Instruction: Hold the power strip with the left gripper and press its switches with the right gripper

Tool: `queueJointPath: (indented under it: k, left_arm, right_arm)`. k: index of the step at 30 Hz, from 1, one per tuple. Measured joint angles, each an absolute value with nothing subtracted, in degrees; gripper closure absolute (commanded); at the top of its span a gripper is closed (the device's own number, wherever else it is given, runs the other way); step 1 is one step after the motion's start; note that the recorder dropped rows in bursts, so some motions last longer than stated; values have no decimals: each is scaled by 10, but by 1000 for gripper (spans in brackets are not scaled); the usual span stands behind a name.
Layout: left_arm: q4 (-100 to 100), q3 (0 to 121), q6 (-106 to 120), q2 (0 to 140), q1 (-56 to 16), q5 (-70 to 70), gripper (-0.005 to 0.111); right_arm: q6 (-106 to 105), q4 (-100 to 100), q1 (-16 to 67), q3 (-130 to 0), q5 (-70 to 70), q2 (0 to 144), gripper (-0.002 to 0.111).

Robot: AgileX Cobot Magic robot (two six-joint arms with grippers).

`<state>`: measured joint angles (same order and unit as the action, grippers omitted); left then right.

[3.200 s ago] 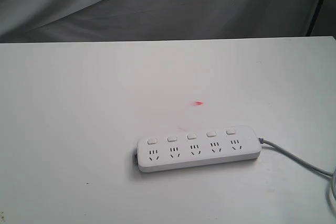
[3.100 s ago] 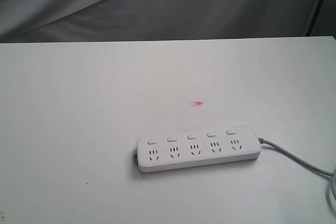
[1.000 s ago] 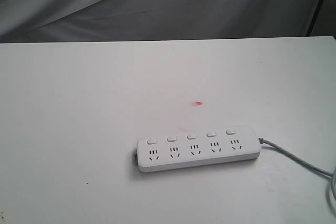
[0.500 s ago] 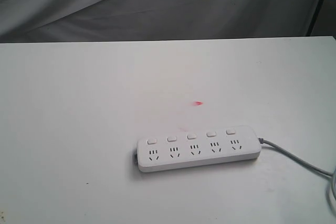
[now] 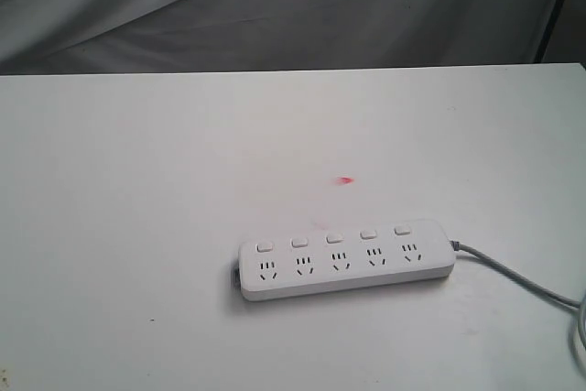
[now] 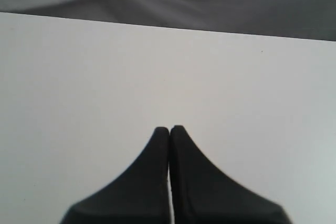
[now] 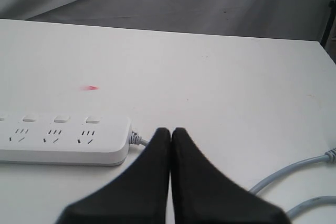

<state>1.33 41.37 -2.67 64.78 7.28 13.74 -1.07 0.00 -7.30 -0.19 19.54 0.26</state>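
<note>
The long white power strip lies flat on the white table, right of centre and near the front, its five sockets facing up. A row of small white switches runs along its far side. Its grey cord leaves the right end. Neither arm shows in the exterior view. My left gripper is shut, with only bare table beyond its tips. In the right wrist view my right gripper is shut and empty, close to the strip's cord end; three switches show there.
A small red mark lies on the table behind the strip. The cord loops back on the table near the right gripper. Grey cloth hangs behind the far edge. A dark stand leg is at the back right.
</note>
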Motion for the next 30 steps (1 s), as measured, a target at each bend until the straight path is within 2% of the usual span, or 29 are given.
queueJointPath:
  k: [19, 21, 26, 27, 30]
  left_arm:
    - [27, 414, -6, 665, 73, 65, 107]
    - [-44, 414, 82, 665, 73, 64, 107]
    - [-472, 414, 577, 665, 86, 80, 107]
    - [-578, 414, 709, 665, 99, 108, 107]
    - [-727, 414, 940, 665, 126, 202, 107]
  right_arm:
    - [-11, 0, -73, -2, 195, 3, 108]
    - [-11, 0, -73, -2, 195, 3, 108]
    - [-11, 0, -73, -2, 195, 3, 108]
    - [-11, 0, -73, -2, 195, 3, 108]
    - [-11, 0, -73, -2, 195, 3, 108]
